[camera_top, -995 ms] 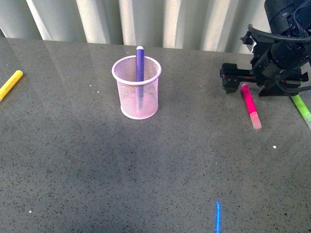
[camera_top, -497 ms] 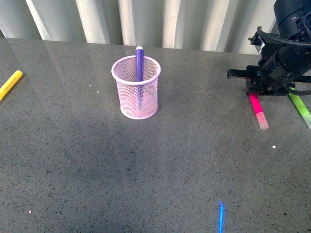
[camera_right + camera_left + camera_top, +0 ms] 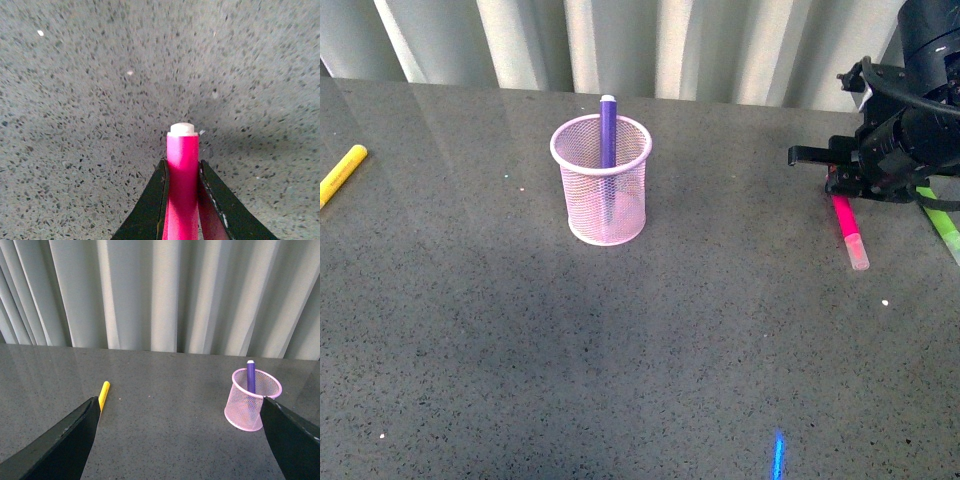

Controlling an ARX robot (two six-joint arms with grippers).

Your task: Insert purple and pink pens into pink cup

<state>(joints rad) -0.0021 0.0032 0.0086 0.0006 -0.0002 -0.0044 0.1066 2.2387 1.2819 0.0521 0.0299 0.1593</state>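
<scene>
Your right gripper (image 3: 838,188) stayed at and squeezed the short magenta marker (image 3: 850,235), so you needed a slow, straight lift toward the pink wire-mesh cup (image 3: 585,205).

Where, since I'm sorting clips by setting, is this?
Probably a robot test bench, not a home: speckled grey tabletop, plain pleated curtain backdrop, staged props like a pink mesh cup and yellow marker.
</scene>
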